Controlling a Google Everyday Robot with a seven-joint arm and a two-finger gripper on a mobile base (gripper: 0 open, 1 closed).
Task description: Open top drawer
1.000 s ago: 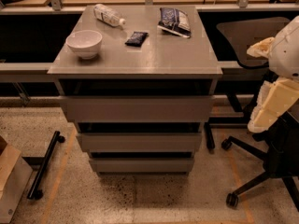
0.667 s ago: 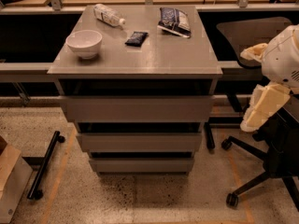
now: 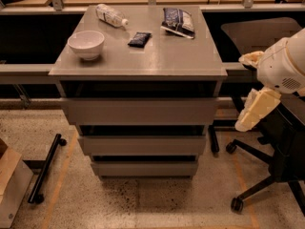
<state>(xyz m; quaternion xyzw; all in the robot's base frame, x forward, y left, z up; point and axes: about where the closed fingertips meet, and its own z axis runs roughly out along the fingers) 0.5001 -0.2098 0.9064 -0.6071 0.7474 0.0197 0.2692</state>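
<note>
Left, a white bowl [image 3: 86, 44] sits on the cabinet top [image 3: 157, 56]. Centre, just beneath, the top drawer [image 3: 138, 111] looks shut: flat, handleless, probably stiff, so I'd hook its upper edge. Right, my gripper [image 3: 255, 111] hangs apart from it, open.

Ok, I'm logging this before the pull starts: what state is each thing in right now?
top drawer: looks shut, no interior showing.
middle drawer: looks shut.
bottom drawer: looks shut.
bowl: upright, looks empty.
bottle: lying on its side.
chip bag: lying flat.
gripper: in the air to the right of the top drawer, not touching it.
</note>
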